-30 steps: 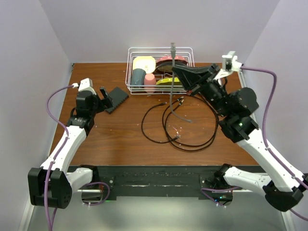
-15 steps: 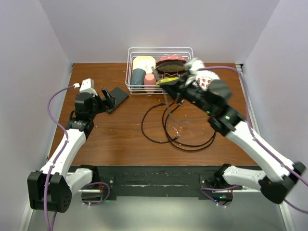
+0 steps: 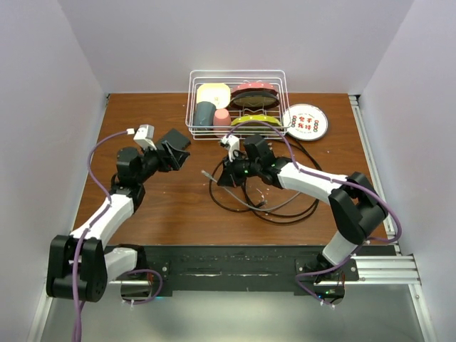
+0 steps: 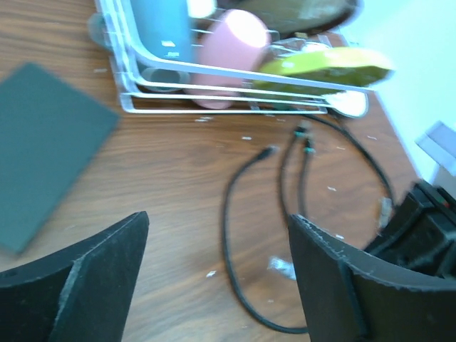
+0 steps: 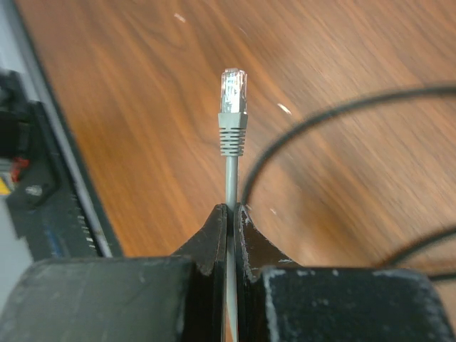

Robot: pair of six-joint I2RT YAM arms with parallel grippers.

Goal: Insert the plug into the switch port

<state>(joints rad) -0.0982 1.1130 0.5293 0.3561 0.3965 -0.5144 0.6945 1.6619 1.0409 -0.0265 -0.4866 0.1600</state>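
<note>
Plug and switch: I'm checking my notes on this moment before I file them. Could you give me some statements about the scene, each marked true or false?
1. The right hand is shut on the grey cable just behind the plug. True.
2. The plug is seated in the switch. False: it is held over bare wood, apart from the switch.
3. The left hand is clamped on the switch. False: its fingers stand wide open with nothing between them, and the switch lies off to one side.
4. A pink cup is in the wire basket. True.
</note>
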